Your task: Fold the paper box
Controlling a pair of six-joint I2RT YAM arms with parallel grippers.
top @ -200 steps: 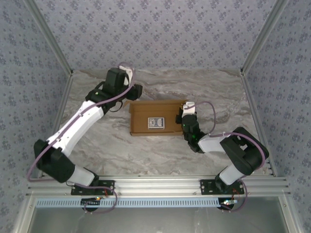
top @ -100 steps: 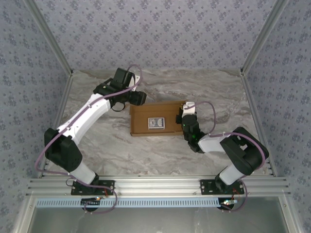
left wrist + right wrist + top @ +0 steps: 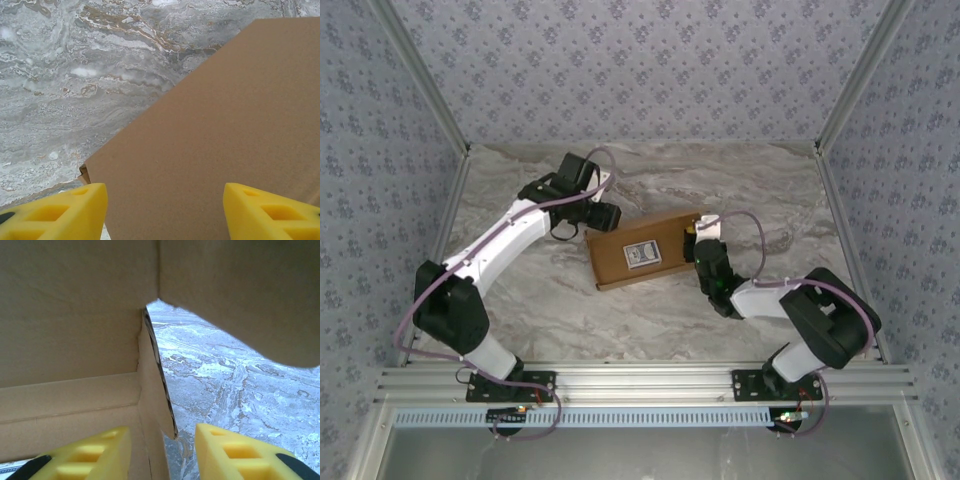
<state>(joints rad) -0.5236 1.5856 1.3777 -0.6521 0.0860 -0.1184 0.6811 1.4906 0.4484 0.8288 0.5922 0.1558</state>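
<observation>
Presently my right pincer (image 3: 162, 452) stands part open and grips nothing, astride the near short end of the box (image 3: 612, 262). The box's long axis runs toward my left pincer (image 3: 165, 212), which hovers open and empty above the far end.

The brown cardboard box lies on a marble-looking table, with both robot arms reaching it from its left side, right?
Not both. The top external view shows the left gripper at the left end of the paper box and the right gripper at its right end.
</observation>
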